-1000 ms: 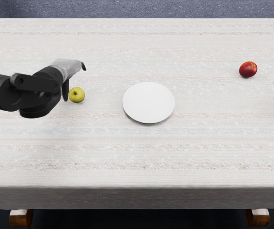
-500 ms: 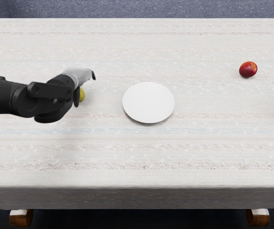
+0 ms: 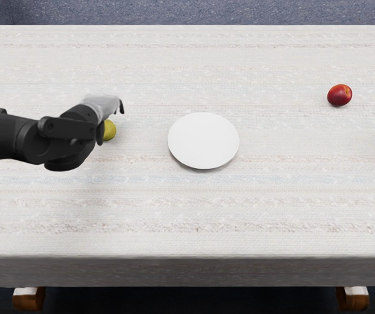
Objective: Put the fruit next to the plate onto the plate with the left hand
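- A long table [image 3: 187, 216] with a pale, faintly striped cloth surface fills almost the whole head view. Two brown wooden feet [image 3: 28, 297] show under its near edge.
- The dark, glossy left arm [image 3: 14, 136] comes in from the picture's left edge and reaches across the table's left part, well short of the centre.
- A round, flat white plate [image 3: 203, 140] lies near the table's middle with nothing on it.
- The grey left hand [image 3: 100, 110] sits at the arm's end, left of the plate and apart from it. It is right against the small fruit and covers that fruit's left side. I cannot tell whether it is clasping the fruit or only resting beside it.
- A round red fruit [image 3: 339, 95] lies far to the right, well apart from the plate.
- A small yellow-green fruit [image 3: 111, 129] peeks out at the hand's right edge. It lies on the cloth left of the plate, not on it.
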Motion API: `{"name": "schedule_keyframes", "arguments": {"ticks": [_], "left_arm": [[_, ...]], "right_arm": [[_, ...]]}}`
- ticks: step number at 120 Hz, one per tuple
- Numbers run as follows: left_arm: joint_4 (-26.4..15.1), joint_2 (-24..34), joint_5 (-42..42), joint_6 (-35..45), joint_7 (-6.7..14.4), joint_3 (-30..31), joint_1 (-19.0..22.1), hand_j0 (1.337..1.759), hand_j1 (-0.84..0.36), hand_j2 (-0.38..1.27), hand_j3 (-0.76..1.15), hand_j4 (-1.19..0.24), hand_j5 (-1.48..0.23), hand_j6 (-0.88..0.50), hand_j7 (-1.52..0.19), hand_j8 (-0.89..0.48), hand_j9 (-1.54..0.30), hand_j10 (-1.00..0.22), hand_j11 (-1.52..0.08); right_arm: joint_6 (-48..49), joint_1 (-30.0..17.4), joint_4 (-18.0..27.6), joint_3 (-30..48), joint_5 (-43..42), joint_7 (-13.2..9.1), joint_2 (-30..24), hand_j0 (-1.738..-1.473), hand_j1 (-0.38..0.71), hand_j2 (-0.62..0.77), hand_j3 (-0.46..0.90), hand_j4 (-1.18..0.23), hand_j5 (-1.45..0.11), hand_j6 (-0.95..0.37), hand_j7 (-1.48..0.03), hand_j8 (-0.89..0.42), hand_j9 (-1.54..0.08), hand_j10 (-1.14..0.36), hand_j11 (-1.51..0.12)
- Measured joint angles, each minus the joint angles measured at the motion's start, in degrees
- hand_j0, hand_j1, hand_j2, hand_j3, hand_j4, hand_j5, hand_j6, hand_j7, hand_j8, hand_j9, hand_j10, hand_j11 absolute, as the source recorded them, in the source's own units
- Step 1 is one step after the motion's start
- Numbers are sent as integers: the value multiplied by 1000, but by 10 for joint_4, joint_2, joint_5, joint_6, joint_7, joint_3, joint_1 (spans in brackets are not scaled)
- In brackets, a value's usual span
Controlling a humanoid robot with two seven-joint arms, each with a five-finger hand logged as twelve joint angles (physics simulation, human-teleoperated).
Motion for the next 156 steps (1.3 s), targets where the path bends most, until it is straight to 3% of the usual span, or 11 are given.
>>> {"name": "schedule_keyframes", "arguments": {"ticks": [52,98,156], "left_arm": [[35,-20,1,6,-1,4,20,1658,-137,102,0,-411,-535,-412,-535,-411,-535,-411,-535],[39,-26,-1,23,-2,9,28,1658,-183,94,0,-446,-581,-446,-581,-446,-580,-446,-580],[43,-26,0,27,-2,32,35,1656,-273,196,0,-631,-678,-483,-733,-500,-760,-585,-759]], "right_arm": [[0,0,0,0,0,0,0,-1658,-310,-7,0,-33,-43,-33,-43,-33,-43,-33,-43],[0,0,0,0,0,0,0,-1658,-310,-7,0,-33,-43,-33,-43,-33,-43,-33,-43],[0,0,0,0,0,0,0,-1658,-310,-7,0,-33,-43,-33,-43,-33,-43,-33,-43]]}}
